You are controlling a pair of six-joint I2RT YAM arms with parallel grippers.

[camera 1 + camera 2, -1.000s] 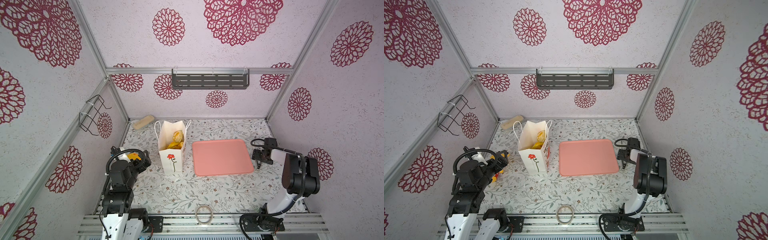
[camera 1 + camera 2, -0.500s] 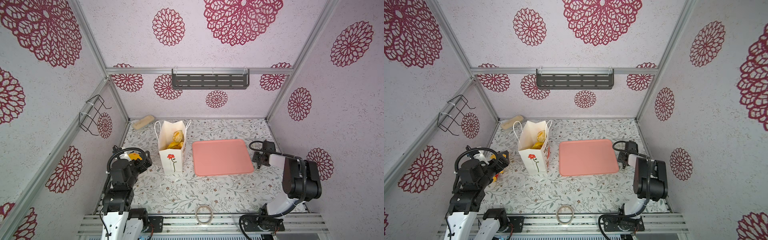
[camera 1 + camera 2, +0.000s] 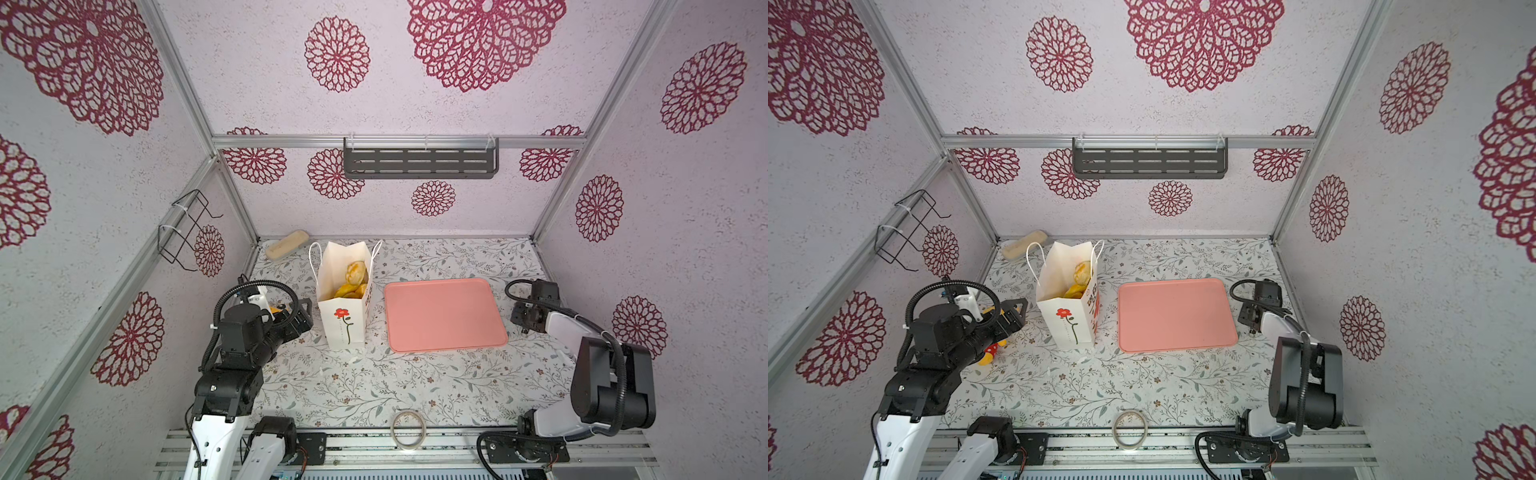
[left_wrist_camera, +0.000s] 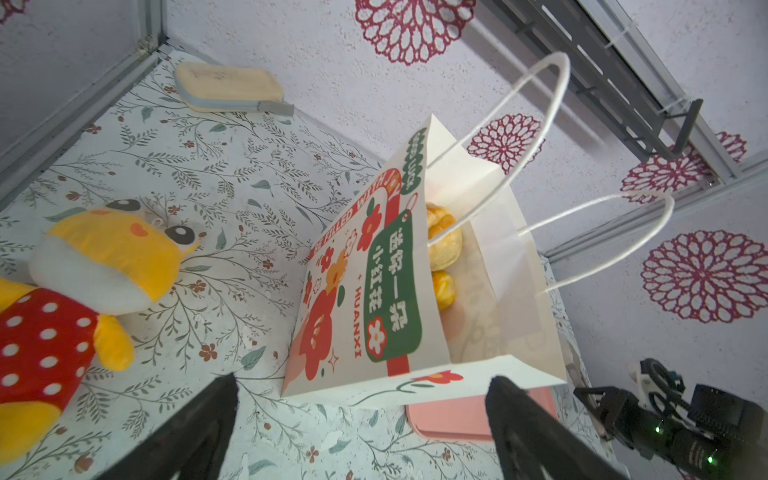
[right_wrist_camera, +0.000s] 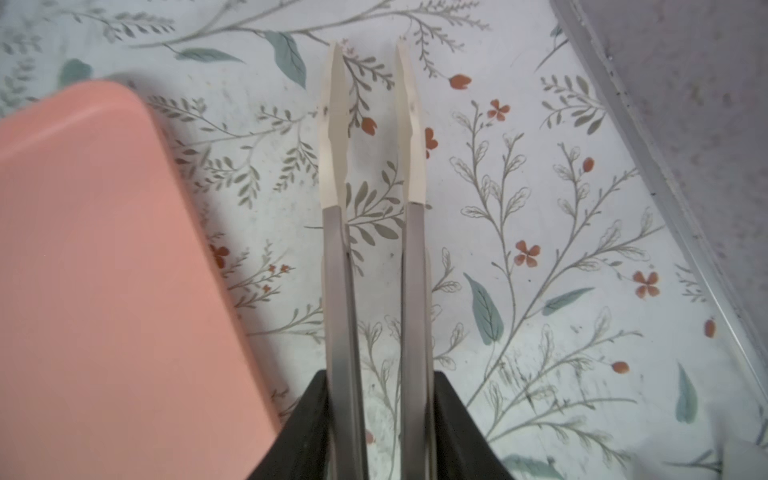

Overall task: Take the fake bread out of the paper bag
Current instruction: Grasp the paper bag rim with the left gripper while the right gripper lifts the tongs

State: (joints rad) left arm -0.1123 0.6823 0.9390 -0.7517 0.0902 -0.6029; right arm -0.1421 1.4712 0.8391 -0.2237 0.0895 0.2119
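- Fake bread (image 3: 353, 278): golden pieces inside the upright paper bag (image 3: 341, 328), left of the pink tray (image 3: 440, 316) in both top views.
- Left gripper (image 4: 361, 380): jaws spread wide, empty, near the bag. Its wrist view shows the plush toy (image 4: 83, 291), which the arm mostly hides from above.
- Right gripper (image 5: 380, 419): clamped on tongs (image 5: 334, 249), plain only in its wrist view. Tips slightly apart, beside the tray.

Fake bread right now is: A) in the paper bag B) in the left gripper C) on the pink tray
A: the fake bread shows through the open top of the paper bag; the pink tray is bare and the left gripper stands open beside the bag.
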